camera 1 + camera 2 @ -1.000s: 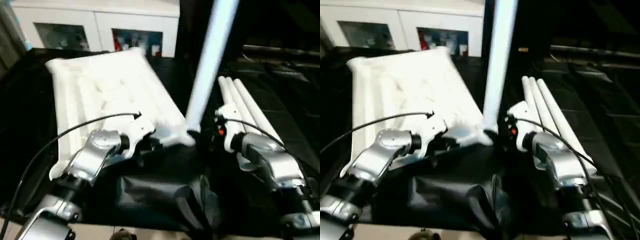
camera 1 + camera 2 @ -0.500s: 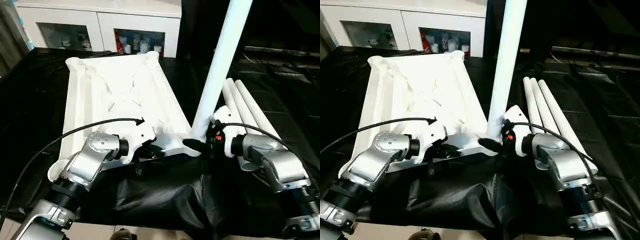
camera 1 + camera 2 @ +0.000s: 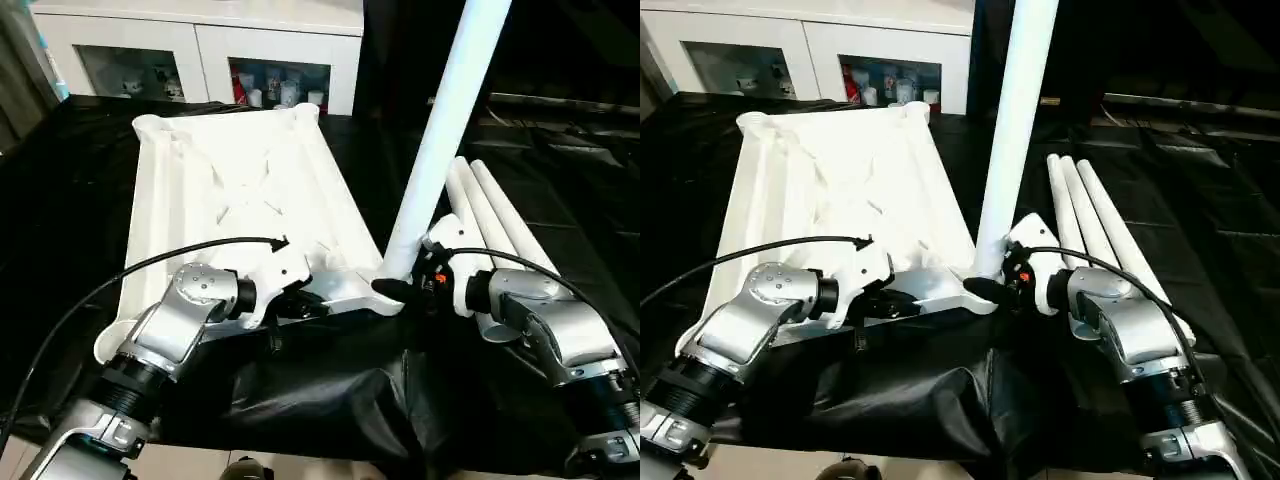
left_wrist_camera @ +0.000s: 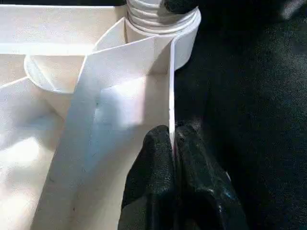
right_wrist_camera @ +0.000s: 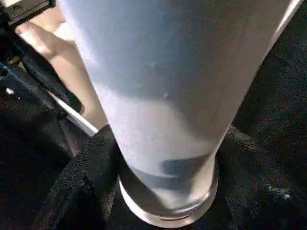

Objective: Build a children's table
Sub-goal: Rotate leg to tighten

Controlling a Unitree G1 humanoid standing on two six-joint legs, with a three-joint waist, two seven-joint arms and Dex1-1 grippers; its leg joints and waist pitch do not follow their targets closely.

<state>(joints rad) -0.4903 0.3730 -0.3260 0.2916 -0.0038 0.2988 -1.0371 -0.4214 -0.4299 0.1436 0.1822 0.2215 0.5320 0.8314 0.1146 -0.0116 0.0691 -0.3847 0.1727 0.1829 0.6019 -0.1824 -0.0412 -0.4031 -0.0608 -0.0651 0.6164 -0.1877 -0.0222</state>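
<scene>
Ribbed white tabletop point(image 3: 240, 190), tapered tube leg point(image 3: 440, 140)

Silver forearms point(image 3: 178, 322); white wrist housings; thin black cables; black-fingered left hand point(image 4: 173, 143) and right hand point(image 3: 985, 290)

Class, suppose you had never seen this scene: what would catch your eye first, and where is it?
A white leg standing upright in the near right corner socket of the upside-down tabletop, with the right gripper around its base. The left gripper pinches the tabletop's near rim. Three spare legs lie to the right.
</scene>
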